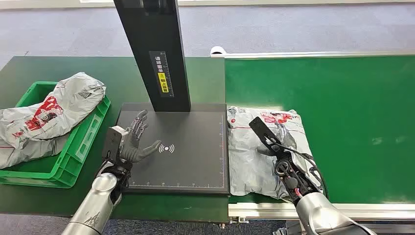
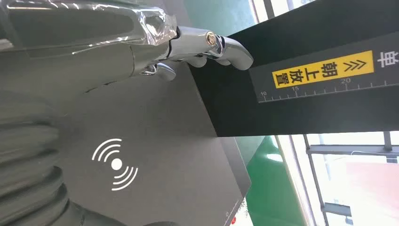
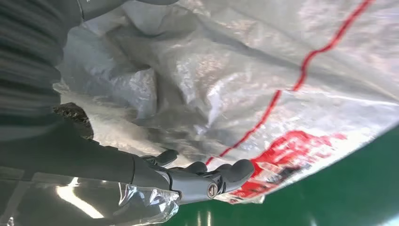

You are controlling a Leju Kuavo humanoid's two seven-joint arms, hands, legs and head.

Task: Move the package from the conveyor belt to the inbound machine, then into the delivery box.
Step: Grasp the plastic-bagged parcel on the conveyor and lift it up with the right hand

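The grey package (image 1: 264, 147) lies on the green conveyor belt (image 1: 352, 112), at 3 o'clock from the black inbound machine (image 1: 195, 161). The right hand (image 1: 274, 139) rests on it, but does not grip it. The left hand (image 1: 134, 139) floats over the machine, fingers apart and holding nothing, with the green delivery box (image 1: 78, 147) at its 9 o'clock.
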